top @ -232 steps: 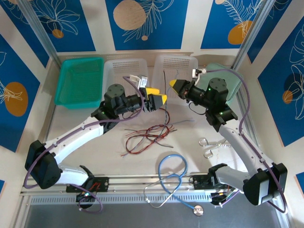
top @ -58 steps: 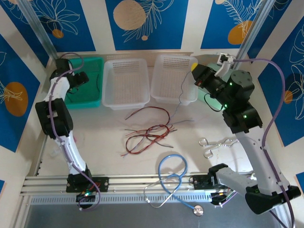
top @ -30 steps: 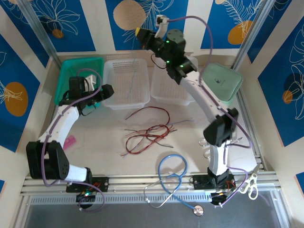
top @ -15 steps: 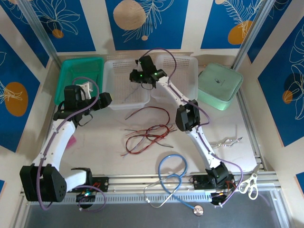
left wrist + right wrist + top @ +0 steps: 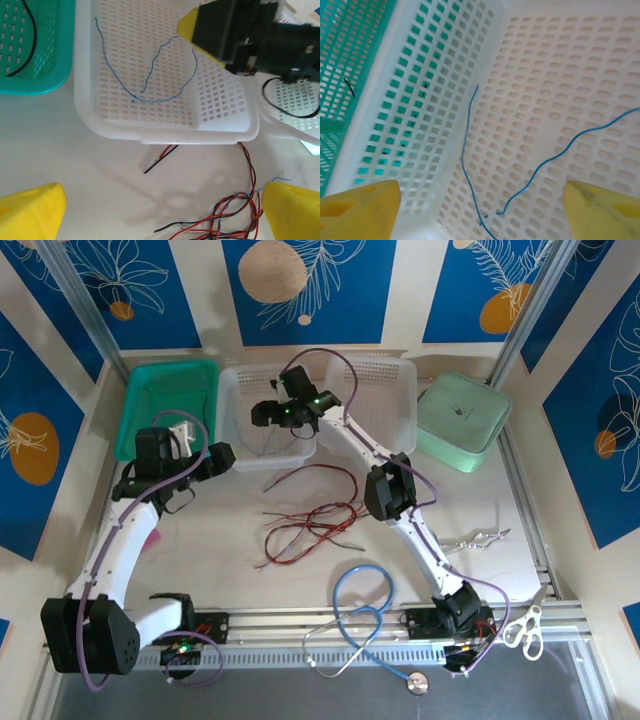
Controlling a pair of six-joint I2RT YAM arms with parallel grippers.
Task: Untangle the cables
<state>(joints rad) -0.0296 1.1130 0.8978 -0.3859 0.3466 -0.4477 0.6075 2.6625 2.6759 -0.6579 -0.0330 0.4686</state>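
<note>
A tangle of red and black cables [image 5: 310,520] lies mid-table; in the left wrist view its strands [image 5: 235,210] run below the white basket [image 5: 170,135]. A thin blue cable [image 5: 145,92] lies loose on that basket's floor, also under the right wrist camera [image 5: 465,150]. A black cable [image 5: 27,45] rests in the teal basket [image 5: 35,90]. My right gripper [image 5: 480,210] hangs open over the white basket [image 5: 235,380], holding nothing. My left gripper [image 5: 162,210] is open above bare table just in front of that basket, left of the tangle.
A second white basket [image 5: 385,400] and a mint lidded box [image 5: 460,420] stand at the back right. A blue stethoscope [image 5: 365,610] lies near the front edge. Metal forceps [image 5: 475,538] and scissors [image 5: 525,630] lie at the right.
My right gripper has opened and let the blue cable drop into the left white basket, shifting a long way left and down. The left arm has moved a long way too.
</note>
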